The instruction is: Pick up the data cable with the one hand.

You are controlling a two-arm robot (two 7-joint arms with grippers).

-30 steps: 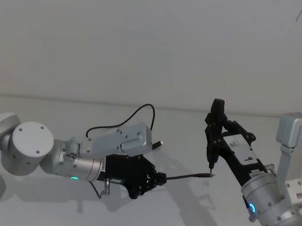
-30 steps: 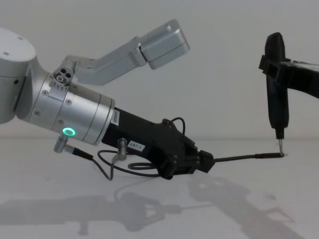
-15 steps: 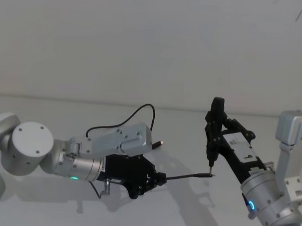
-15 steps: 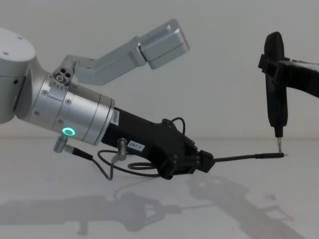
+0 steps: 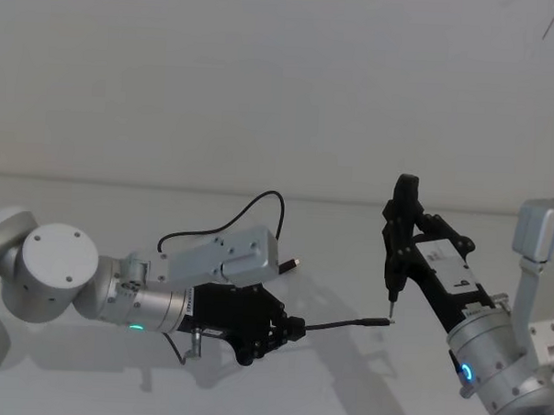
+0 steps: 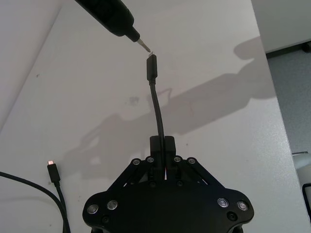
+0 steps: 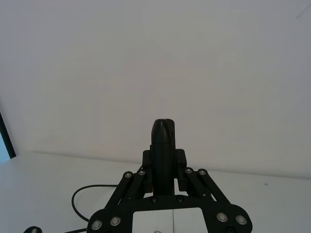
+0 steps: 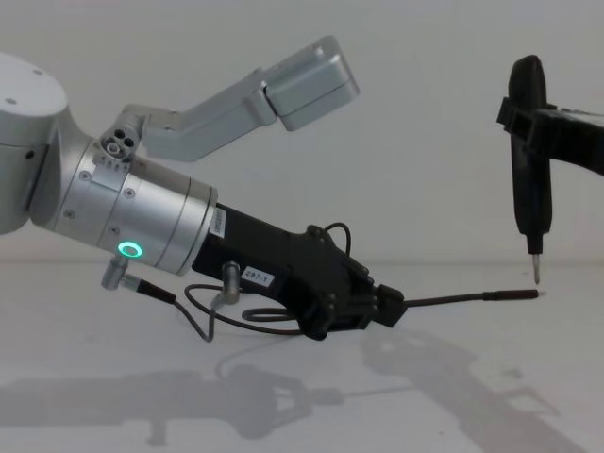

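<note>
Above the table [image 5: 84, 204], left gripper [image 5: 290, 329] clamps data cable [image 5: 332, 325], right gripper [image 5: 400, 239] holding tool [image 5: 393, 286], lifted off plug [image 5: 375, 322].

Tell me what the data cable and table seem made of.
Data cable, shut in the left hand: matte black, bends smoothly, likely rubbery plastic jacket; plug tip glints like metal. Table: smooth matte white, perhaps laminate or paint.

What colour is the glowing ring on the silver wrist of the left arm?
The glowing ring is green; the chest view shows it best.
</note>
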